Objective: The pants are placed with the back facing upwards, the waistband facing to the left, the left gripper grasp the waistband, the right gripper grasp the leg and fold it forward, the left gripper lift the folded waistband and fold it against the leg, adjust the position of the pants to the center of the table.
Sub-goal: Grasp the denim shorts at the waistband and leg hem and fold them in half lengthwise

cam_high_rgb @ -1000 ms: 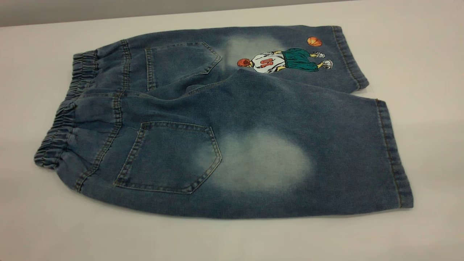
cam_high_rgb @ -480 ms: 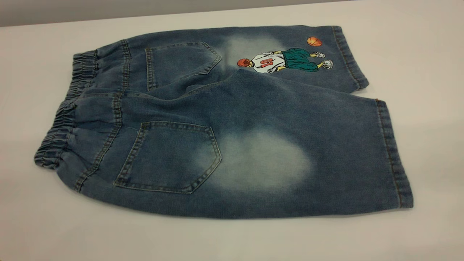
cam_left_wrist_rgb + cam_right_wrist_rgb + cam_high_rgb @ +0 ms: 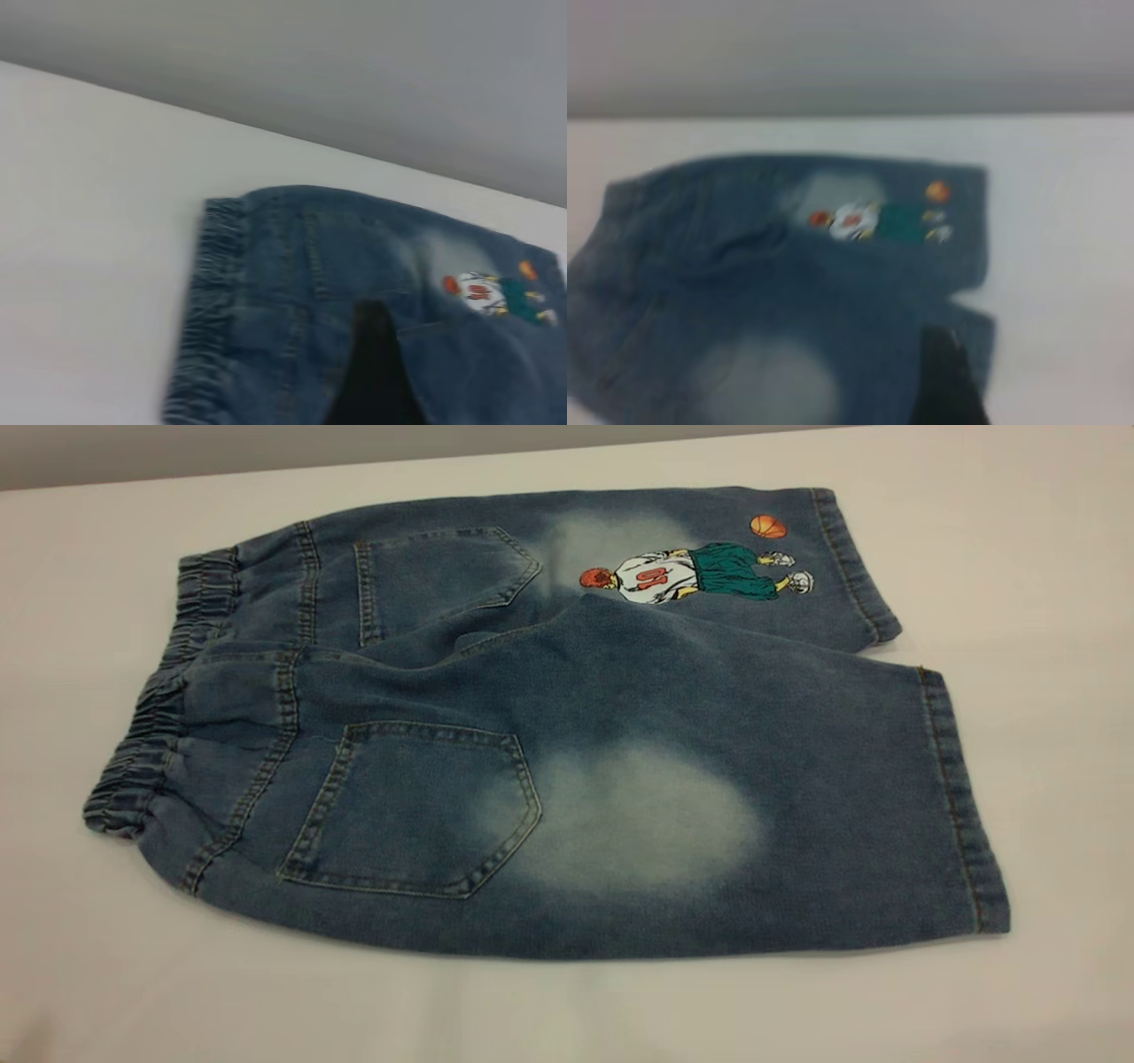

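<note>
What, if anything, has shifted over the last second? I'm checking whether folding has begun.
Nothing visibly changed. The blue denim shorts lie flat and unfolded on the whitish-grey table, gathered elastic waistband to the left, as before; no end effector has entered the exterior view.

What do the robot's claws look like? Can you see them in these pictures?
Only small bits show. The left gripper appears as a plain black, blocky shape with a rounded tip, in its own wrist view. The right gripper is a black, angular wedge with a slightly rough-looking tip. No cables, markings or colours can be made out on either. The outside camera shows no arms at all.
</note>
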Robot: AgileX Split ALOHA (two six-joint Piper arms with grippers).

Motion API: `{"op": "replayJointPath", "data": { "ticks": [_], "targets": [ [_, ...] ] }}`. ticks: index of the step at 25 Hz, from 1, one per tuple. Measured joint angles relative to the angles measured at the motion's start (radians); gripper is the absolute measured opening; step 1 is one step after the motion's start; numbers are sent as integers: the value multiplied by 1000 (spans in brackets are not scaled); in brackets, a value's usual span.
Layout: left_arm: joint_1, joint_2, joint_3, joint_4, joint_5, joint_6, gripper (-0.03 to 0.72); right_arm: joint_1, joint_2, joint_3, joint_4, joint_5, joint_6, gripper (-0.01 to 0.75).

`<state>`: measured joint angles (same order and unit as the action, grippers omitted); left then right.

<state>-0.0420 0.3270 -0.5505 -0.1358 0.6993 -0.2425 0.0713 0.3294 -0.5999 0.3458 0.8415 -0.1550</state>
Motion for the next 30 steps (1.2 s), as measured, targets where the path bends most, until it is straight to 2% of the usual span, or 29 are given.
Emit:
{"op": "replayJointPath", "data": {
  "ticks": [4, 7, 14, 17, 19, 22, 30],
  "targets": [
    [0, 181, 0, -7, -115, 0, 467, 0, 195, 3, 188, -48, -150, 395],
    [0, 314, 0, -7, -213, 1, 467, 0, 342, 6, 368, -27, -295, 395],
    [0, 593, -1, 4, -420, 41, 467, 0, 672, 6, 803, 165, -642, 395],
    [0, 696, -19, 4, -463, 73, 467, 0, 798, 24, 902, 264, -717, 395],
    [0, 750, -36, 4, -470, 79, 467, 0, 876, 52, 938, 293, -751, 395],
    [0, 816, -60, 4, -474, 79, 467, 0, 973, 94, 972, 285, -800, 395],
    [0, 858, -70, 4, -483, 85, 467, -1, 1221, 133, 1014, 134, -916, 395]
  ]
}}
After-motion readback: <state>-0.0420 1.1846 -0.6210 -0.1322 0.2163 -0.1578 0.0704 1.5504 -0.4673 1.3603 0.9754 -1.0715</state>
